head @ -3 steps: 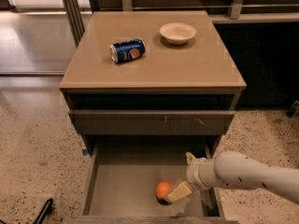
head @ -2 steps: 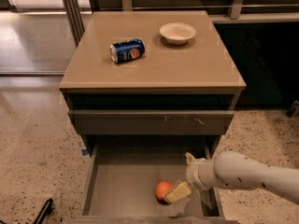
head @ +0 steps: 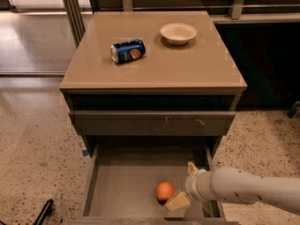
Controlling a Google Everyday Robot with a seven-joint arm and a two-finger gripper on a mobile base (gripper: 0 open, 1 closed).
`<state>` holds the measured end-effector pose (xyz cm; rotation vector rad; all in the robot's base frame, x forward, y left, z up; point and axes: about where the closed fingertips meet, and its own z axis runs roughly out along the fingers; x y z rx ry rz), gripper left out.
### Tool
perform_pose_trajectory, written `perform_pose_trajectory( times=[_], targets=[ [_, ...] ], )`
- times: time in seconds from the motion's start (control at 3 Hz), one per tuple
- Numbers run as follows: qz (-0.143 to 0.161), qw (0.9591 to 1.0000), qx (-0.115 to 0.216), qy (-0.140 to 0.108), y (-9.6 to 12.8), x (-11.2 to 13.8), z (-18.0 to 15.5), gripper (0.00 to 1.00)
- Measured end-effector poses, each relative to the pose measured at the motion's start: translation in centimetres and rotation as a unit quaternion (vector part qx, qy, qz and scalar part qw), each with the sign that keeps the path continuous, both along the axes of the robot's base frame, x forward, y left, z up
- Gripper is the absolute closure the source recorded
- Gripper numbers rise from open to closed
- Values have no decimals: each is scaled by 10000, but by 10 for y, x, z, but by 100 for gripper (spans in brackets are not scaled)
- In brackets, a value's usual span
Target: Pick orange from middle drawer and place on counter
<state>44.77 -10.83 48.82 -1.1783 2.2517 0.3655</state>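
My gripper (head: 182,191) hangs low in the middle drawer (head: 126,186). Well beyond it, up and left, I see a blue soda can (head: 128,51) on its side; a cream bowl (head: 178,33) stands straight beyond.

Just the one view here, high up and out in front of the desk (head: 187,71), tilted steeply down and facing its far edge. It's close enough that the whole top fills the upper half, all four corners in shot, with the near edge running across mid-frame. Below that edge the open middle drawer (head: 124,184) runs off the bottom of the frame. The arm comes in from the lower right, and the gripper (head: 182,192) is down in the drawer, below the desk's near right corner.
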Motion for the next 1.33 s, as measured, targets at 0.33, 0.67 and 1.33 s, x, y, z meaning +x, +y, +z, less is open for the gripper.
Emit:
perform_pose_trajectory(
  times=[0.33, 0.67, 1.33],
  targets=[
    [-49, 10000, -17, -28, 8, 4, -18, 0],
    [-49, 10000, -17, -18, 16, 6, -36, 0],
    [160, 9989, 344, 265, 35, 13, -66, 0]
  ],
)
